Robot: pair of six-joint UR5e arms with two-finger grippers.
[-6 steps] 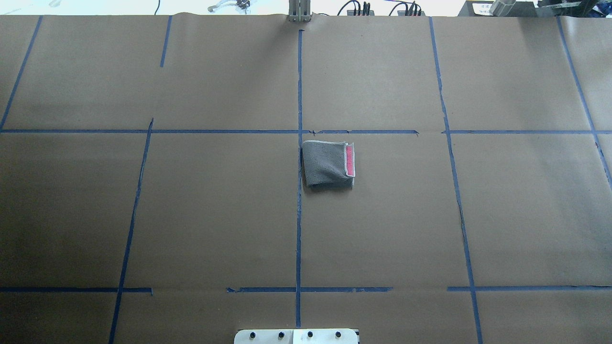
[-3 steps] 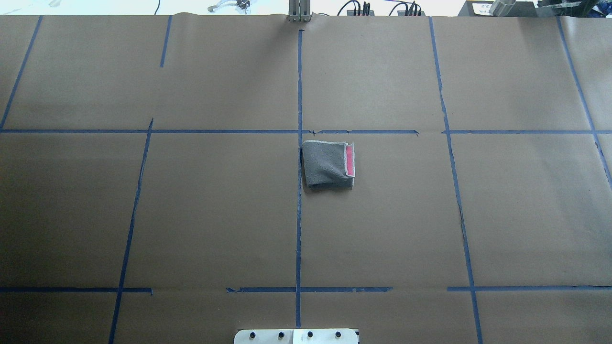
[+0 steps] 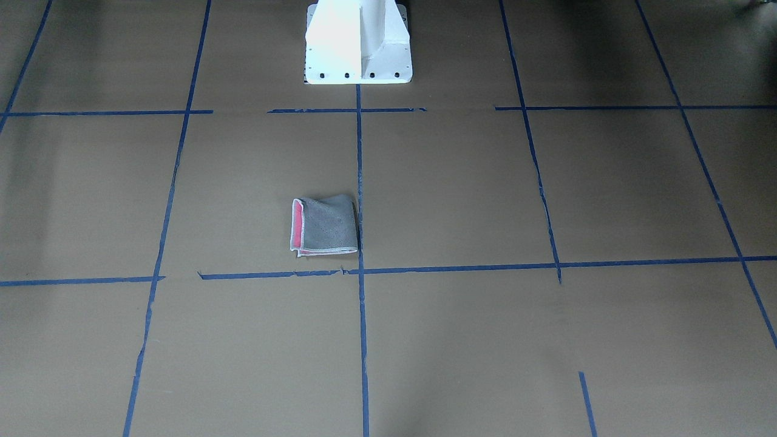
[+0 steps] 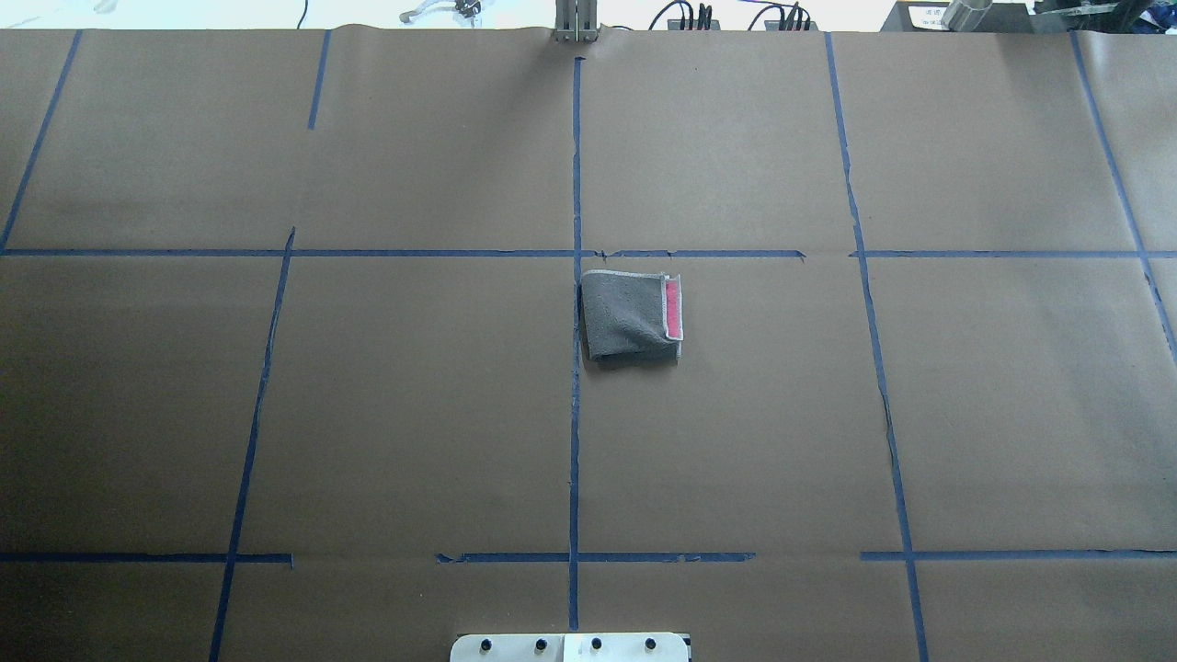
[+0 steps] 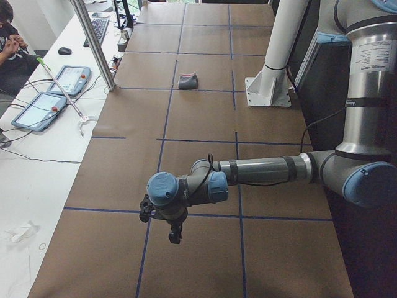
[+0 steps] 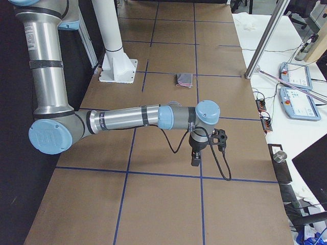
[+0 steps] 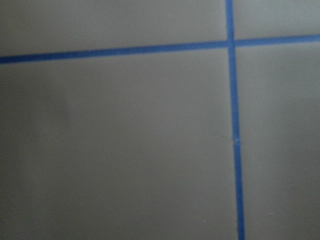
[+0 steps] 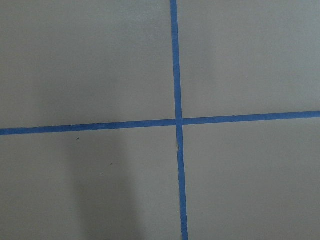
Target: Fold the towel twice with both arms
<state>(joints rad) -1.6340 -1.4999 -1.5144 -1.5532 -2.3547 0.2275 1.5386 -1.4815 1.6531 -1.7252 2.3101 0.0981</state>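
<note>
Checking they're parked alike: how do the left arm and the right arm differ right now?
The left arm reaches out over the left end of the table; the right arm reaches over its right end. The left arm's wrist camera sees a tape cross near its upper right corner; the right arm's sees another tape cross near the middle. Both stretch out level, far from the folded towel.

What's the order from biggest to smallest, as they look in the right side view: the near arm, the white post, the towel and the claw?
1. right arm, nearest the camera
2. white post
3. right claw
4. towel
</note>
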